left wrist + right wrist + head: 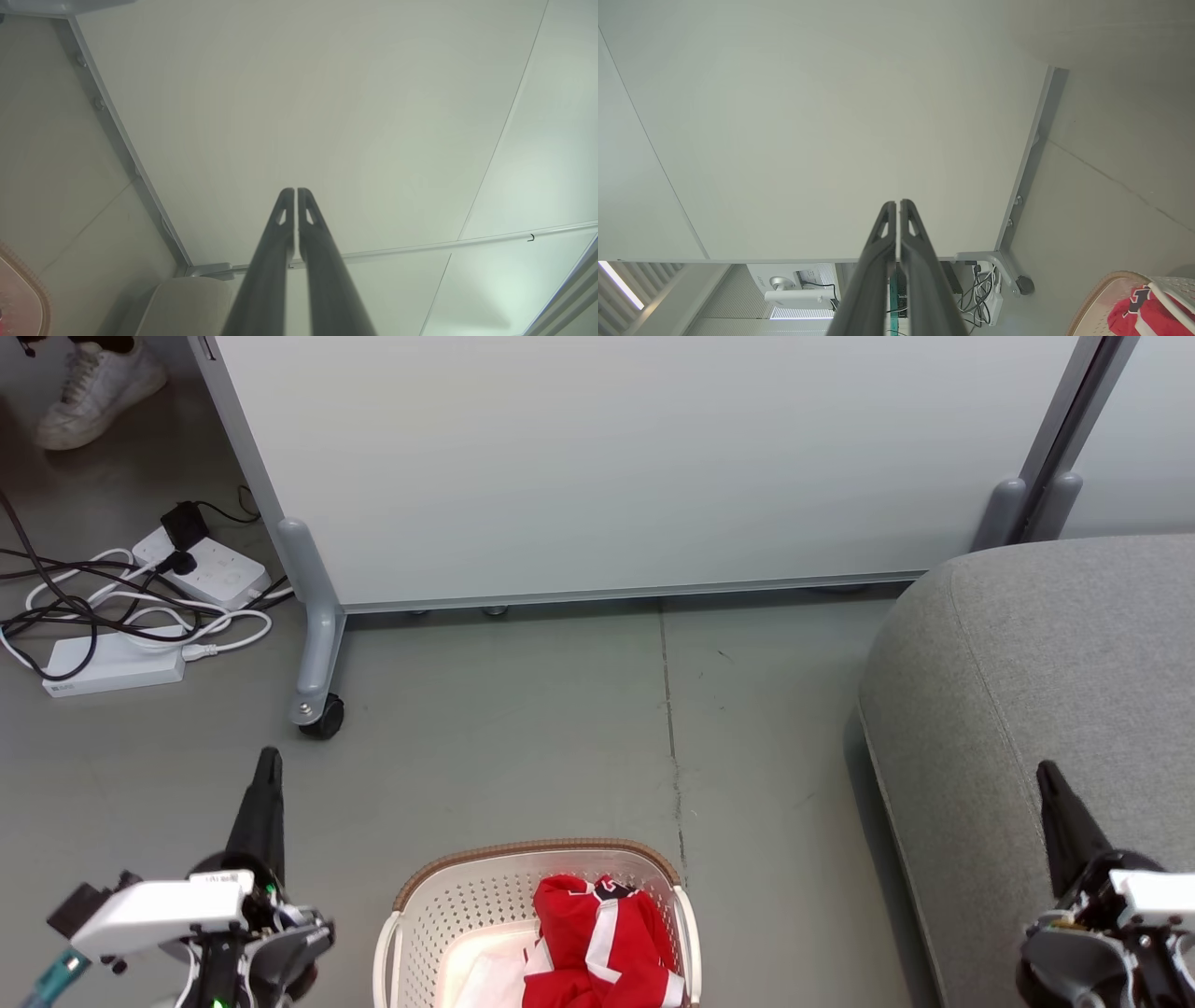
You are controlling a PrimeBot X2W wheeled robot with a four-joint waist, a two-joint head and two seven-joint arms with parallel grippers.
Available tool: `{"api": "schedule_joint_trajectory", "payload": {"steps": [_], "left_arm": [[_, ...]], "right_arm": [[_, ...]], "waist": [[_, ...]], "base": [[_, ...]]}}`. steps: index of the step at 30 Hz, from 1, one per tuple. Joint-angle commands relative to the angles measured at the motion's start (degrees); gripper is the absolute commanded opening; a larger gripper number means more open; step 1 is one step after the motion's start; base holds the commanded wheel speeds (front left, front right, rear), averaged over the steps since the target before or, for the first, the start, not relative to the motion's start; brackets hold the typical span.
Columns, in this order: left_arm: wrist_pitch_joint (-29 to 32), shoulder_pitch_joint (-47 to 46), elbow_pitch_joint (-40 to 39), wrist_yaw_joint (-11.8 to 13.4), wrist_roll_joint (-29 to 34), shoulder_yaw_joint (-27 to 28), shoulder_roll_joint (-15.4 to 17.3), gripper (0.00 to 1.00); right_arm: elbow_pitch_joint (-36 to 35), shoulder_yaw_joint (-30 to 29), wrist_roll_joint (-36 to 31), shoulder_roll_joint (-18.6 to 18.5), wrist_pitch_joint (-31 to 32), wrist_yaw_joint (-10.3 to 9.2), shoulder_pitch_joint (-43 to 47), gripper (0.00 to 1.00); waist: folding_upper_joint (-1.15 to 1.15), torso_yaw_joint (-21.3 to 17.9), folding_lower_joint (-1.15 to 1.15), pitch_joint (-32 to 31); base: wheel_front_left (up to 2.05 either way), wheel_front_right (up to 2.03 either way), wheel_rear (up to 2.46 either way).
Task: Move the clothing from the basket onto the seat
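The red clothing [602, 943] with white stripes lies bunched in the right half of the white basket [439, 905], which stands on the floor at the bottom centre of the head view. The grey seat [1055, 653] rises at the right. My left gripper [268, 761] is shut and empty, left of the basket, fingers pointing up the view. Over the seat's front part, my right gripper [1046, 773] is shut too, holding nothing. In the left wrist view the shut left gripper [295, 191] faces a pale panel. The right wrist view has the right gripper [898, 204], the basket [1097, 294] and the clothing [1139, 315].
A pale wheeled partition [607, 467] stands behind, its caster foot [322, 714] on the floor left of centre. Power strips and tangled cables [140, 607] lie at the far left. A person's white shoe [98, 392] is at the top left corner.
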Motion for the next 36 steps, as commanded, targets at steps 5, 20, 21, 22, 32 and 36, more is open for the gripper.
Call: {"api": "schedule_joint_trajectory", "payload": {"steps": [5, 20, 21, 22, 32, 36], "left_arm": [[-0.82, 0.15, 0.13, 0.05, 0.14, -0.67, -0.14, 1.0], [-4.68, -1.27, -2.0, 0.01, 11.28, -1.72, 0.13, 1.0], [-4.68, -1.27, -2.0, 0.01, 11.28, -1.72, 0.13, 1.0], [-4.9, -1.29, -2.16, 0.02, 12.98, -1.74, 0.13, 1.0], [-7.28, -1.4, -5.32, 1.48, 31.0, -3.32, 0.4, 1.0], [-8.04, -1.24, -6.35, 2.09, 36.51, -4.17, 0.93, 1.0]], "right_arm": [[0.07, 0.38, -0.46, 0.3, -0.65, 0.0, 0.34, 1.0], [-1.54, 4.13, -10.82, -2.31, -5.61, 0.03, -1.24, 1.0], [-1.54, 4.13, -10.82, -2.31, -5.61, 0.03, -1.24, 1.0], [-1.91, 4.28, -12.49, -2.46, -5.9, 0.03, -1.38, 1.0], [-6.26, 7.22, -29.29, -4.19, -8.74, 0.06, -2.26, 1.0], [-7.29, 8.14, -34.37, -4.76, -9.68, 0.07, -2.34, 1.0]], "waist": [[0.0, 0.0, 0.0, 0.03], [0.0, 0.14, 0.0, 0.04], [0.0, 0.14, 0.0, 0.04], [0.0, 0.16, 0.0, 0.03], [0.0, 0.33, 0.0, -0.1], [0.0, 0.38, 0.0, -0.12]], "base": [[0.0, 0.0, 0.0], [0.0, 0.0, 0.0], [0.0, 0.0, 0.0], [0.0, 0.0, 0.0], [0.0, 0.0, 0.0], [0.0, 0.0, 0.0]]}}
